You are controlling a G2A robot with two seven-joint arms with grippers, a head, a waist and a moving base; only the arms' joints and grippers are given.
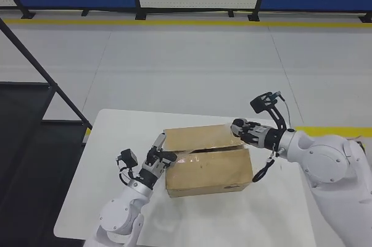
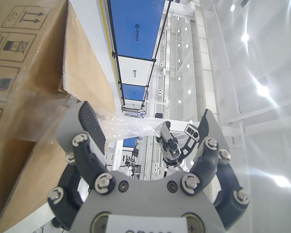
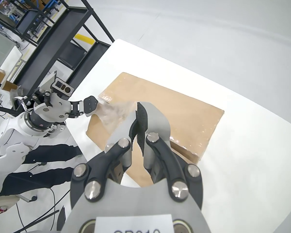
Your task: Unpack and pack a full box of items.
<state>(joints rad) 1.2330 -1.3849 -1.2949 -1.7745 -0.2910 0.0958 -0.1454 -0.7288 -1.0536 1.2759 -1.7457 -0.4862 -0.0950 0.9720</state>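
A slightly open brown cardboard box [image 1: 207,170] lies in the middle of the white table [image 1: 105,197]. A strip of clear tape [image 3: 114,111] is peeled up off the box's top [image 3: 174,107] and stretches over it. My right gripper [image 3: 138,120] is shut on one end of this strip, above the box's right end [image 1: 238,128]. My left gripper [image 2: 148,127] is open at the box's left end [image 1: 163,151]. One of its pads [image 2: 92,122] rests by the box's top corner [image 2: 63,83], where the tape [image 2: 126,128] lifts off.
A black metal rack [image 1: 25,142] stands on the floor just left of the table. White table surface runs all around the box, widest at the front left [image 3: 245,161]. A yellow floor line [image 1: 346,131] runs behind the right arm.
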